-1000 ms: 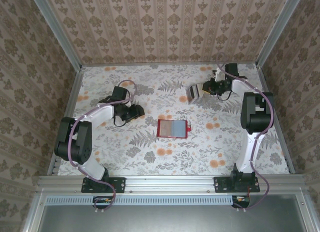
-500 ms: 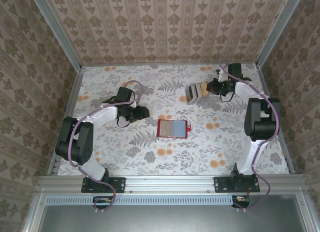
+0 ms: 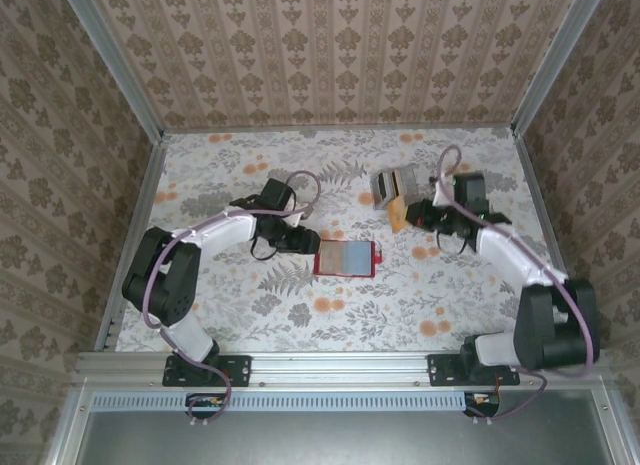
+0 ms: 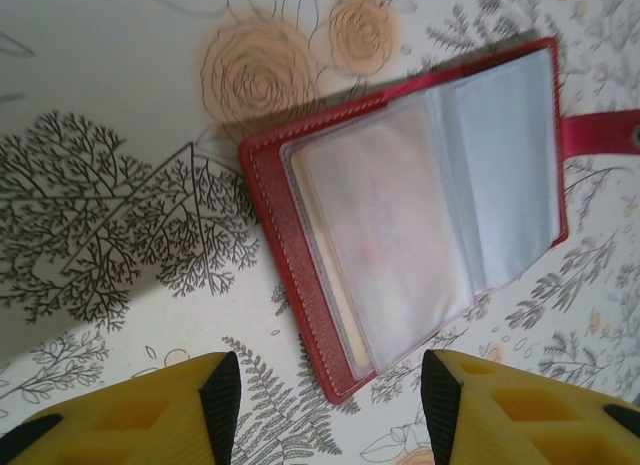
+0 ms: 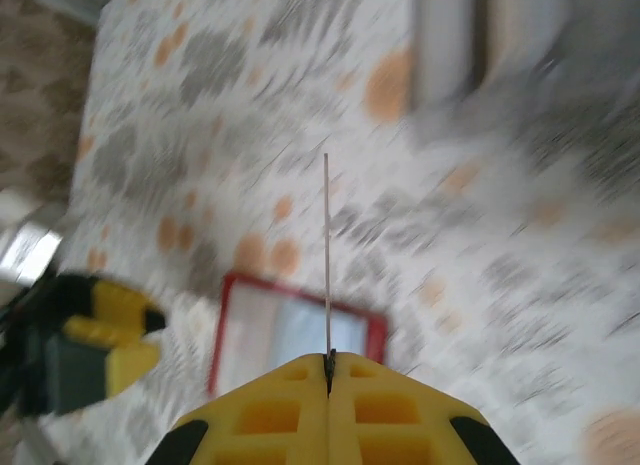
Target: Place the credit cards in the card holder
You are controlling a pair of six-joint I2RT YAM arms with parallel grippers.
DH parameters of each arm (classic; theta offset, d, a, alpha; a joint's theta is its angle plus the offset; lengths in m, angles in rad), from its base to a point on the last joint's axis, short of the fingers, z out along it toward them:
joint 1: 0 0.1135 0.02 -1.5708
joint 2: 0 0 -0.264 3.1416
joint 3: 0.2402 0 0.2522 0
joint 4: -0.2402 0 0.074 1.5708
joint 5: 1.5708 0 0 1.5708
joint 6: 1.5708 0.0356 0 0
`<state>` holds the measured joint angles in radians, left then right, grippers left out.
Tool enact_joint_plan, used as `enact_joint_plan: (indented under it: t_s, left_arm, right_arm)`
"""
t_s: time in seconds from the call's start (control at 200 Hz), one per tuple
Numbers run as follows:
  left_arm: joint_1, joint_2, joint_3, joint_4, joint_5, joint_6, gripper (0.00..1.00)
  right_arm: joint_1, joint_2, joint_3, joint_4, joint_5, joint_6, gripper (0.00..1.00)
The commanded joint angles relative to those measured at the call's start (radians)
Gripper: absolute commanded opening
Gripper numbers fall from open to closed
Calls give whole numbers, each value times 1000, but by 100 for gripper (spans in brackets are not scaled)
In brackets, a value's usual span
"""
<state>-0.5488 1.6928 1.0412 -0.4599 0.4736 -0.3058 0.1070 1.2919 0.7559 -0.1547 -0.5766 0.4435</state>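
The red card holder point(image 3: 345, 257) is lying open and flat near the middle of the flowered table point(image 3: 250, 305), its small tab point(image 3: 378, 255) sticking out at the holder's 3 o'clock side; its clear sleeves point(image 4: 400, 225) are facing up, and what they are holding is too hazy to tell.

The left gripper point(image 3: 308, 243) is sitting low at the holder's 9 o'clock edge; in the left wrist view its claw point(image 4: 328, 385) is standing spread, with nothing between the yellow fingers point(image 4: 150, 410), and the holder's point(image 4: 420, 205) near red corner is lying in the gap; whether the fingers are touching the leather I cannot tell.

The right gripper point(image 3: 410, 215) is hanging at the holder's 1 o'clock, apart from it; its claw is pinching the yellow credit card point(image 3: 397, 213), which is standing on edge. In the right wrist view the fingers point(image 5: 328, 370) are pressing tight together on that card point(image 5: 326, 255), which is showing edge-on as a thin upright line; beyond it the holder point(image 5: 290, 330) is lying at 7 o'clock of the card, with the left gripper point(image 5: 100, 340) at the holder's 9 o'clock; the background is looking blurred.

A clear box point(image 3: 392, 185) is standing at 12 o'clock of the held card, close beside it.
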Motion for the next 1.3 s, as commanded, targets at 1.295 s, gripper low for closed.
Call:
enact_joint_plan:
  t_s: [1.295]
  left_arm:
    - [-52,223,160,-86,-25,-38,47]
  right_arm:
    - [147,291,-153,300,-276,100,0]
